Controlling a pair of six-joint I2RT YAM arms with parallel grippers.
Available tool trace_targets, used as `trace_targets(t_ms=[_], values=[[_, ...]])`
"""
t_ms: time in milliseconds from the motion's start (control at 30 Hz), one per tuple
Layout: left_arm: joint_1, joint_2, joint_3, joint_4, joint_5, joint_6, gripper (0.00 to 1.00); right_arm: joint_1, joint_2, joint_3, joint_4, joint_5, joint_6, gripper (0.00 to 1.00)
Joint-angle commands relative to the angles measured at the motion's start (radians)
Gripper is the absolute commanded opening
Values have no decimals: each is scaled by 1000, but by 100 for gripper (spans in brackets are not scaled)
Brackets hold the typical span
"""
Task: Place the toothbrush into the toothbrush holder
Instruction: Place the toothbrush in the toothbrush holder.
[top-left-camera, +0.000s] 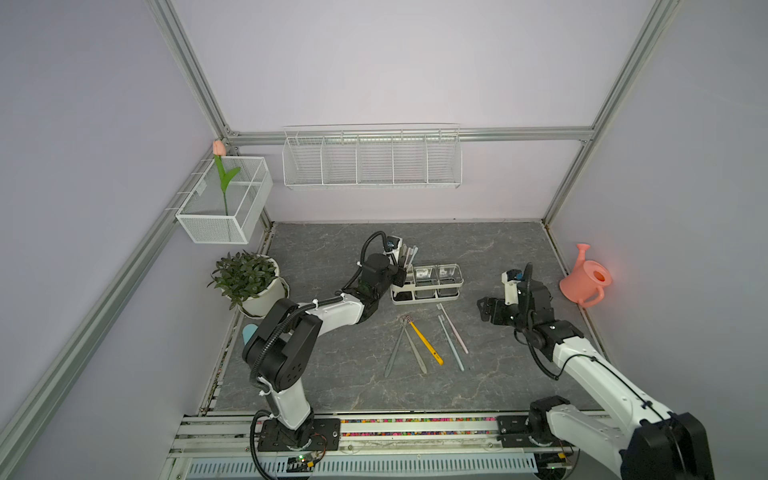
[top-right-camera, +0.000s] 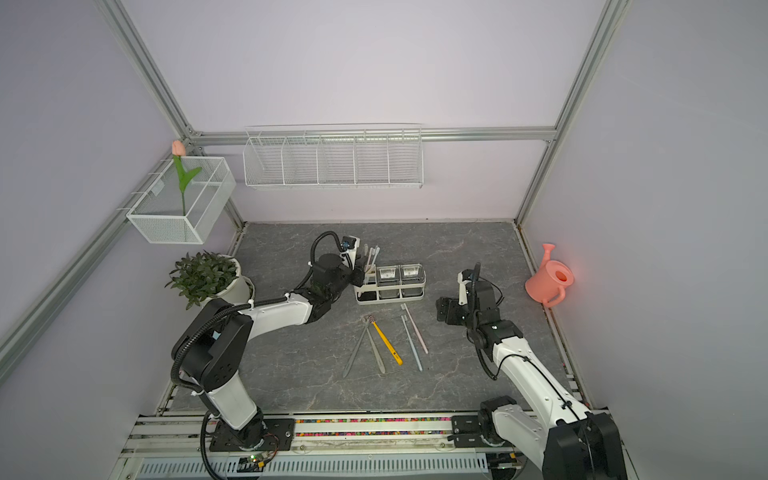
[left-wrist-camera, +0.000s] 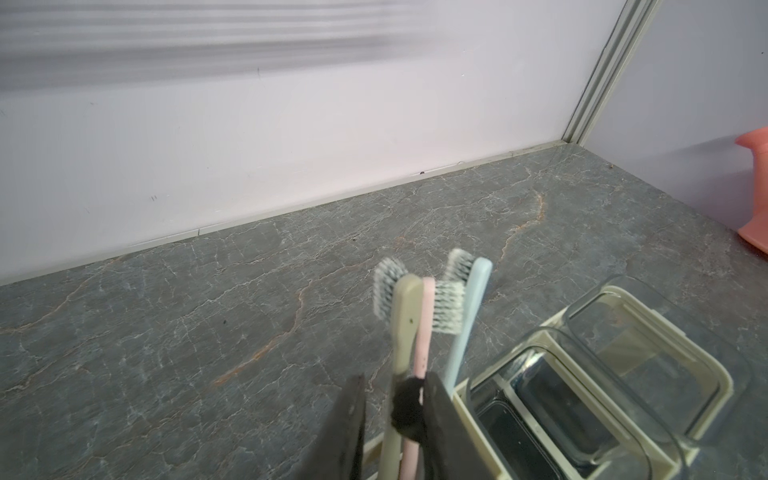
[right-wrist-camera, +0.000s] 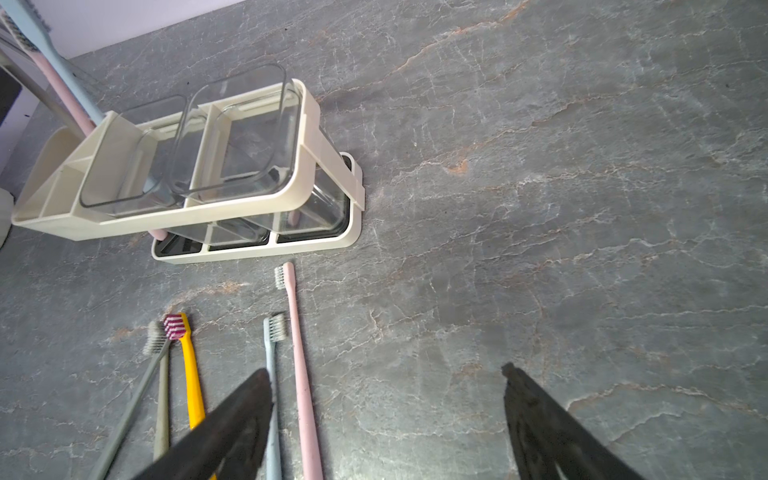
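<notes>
At centre frame in both top views, left gripper (left-wrist-camera: 395, 377) at the open end compartment of the toothbrush holder (top-left-camera: 427, 301). Jaws narrowly parted, astride the handles of a beige toothbrush (left-wrist-camera: 401, 332) and a standing pink toothbrush (left-wrist-camera: 422, 332), with bare tabletop (left-wrist-camera: 208, 311) visible between one finger and the beige handle, so no firm clamp apparent. Both brushes, and a blue toothbrush (left-wrist-camera: 465, 324) beside them, upright in that compartment, heads up, long axes near vertical, leaning slightly. Probable step: release, then a straight withdrawal clear of the handles. Left arm stretched from lower left toward centre, gripper pointing toward the right of the frame. Five loose toothbrushes (top-left-camera: 426, 343) flat on the tabletop below the holder, heads toward it, axes fanned roughly top to bottom. Nearest to the right gripper (top-left-camera: 482, 311): the loose pink toothbrush (top-left-camera: 453, 329). Right gripper wide open and empty, hovering just right of that row, arm bent in from lower right.
</notes>
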Motion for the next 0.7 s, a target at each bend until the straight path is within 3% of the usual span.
trace_targets(t_ms=[0, 667], values=[[2, -34, -13, 9, 4, 13, 27, -6, 11, -1, 11, -11, 4, 89], [2, -137, -24, -10, 2, 19, 29, -6, 58, 12, 20, -73, 8, 89]])
